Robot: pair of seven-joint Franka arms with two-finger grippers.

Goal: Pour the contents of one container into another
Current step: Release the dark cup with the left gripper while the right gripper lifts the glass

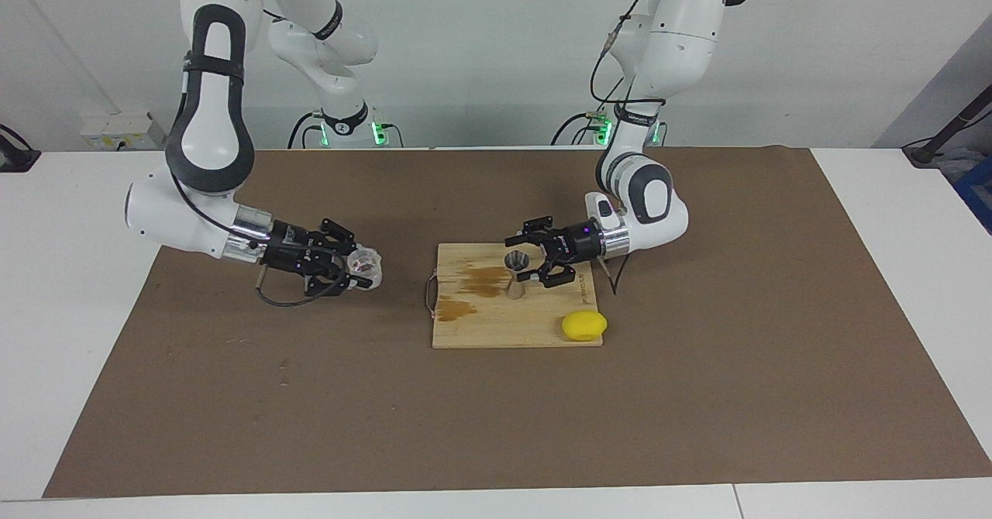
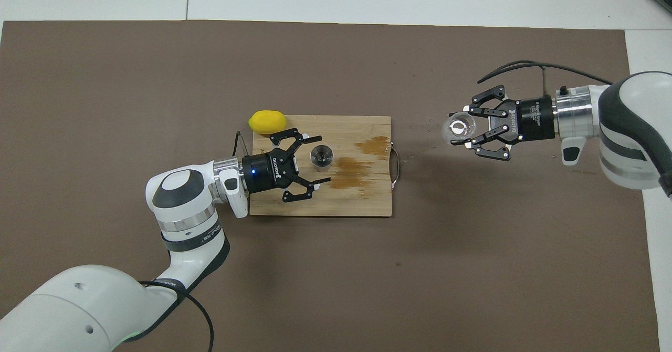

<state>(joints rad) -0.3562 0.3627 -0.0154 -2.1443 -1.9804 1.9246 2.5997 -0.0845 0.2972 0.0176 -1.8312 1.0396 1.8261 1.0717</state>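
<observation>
While the right gripper (image 1: pixel 364 269) clamps the glass tumbler (image 1: pixel 366 266) over the mat, the left gripper (image 2: pixel 319 155) stands spread around the upright jigger (image 2: pixel 321 156) on the cutting board (image 2: pixel 362 194)

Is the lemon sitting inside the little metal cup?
No, the lemon lies at the cutting board's corner, apart from the metal cup.

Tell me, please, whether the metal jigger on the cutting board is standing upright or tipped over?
Upright. The jigger stands on its lower cone on the cutting board, its open mouth facing up, between the open fingers of the left end effector.
</observation>
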